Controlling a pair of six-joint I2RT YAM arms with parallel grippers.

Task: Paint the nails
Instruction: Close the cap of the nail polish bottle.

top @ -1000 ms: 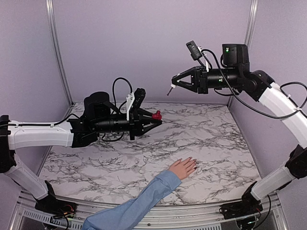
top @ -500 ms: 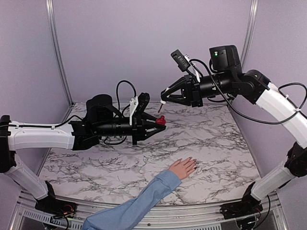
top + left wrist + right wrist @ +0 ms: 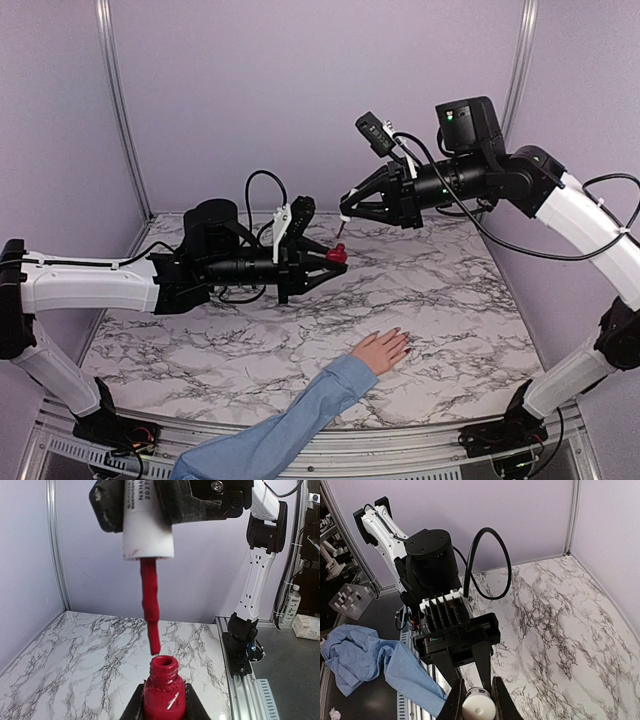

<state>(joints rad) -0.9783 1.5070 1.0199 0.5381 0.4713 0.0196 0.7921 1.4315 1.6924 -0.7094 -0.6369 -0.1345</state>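
Red-coated brush [image 3: 150, 605], pinched in our right gripper [image 3: 345, 212], hangs just above the bottle [image 3: 162, 690] our left gripper [image 3: 322, 264] clamps, and we fear a drip (or a smeared neck) before the nails [image 3: 403, 337] well below both jaws.

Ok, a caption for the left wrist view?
Right gripper holds the white-capped brush, its red tip at the mouth of the open polish bottle clamped in the left gripper.
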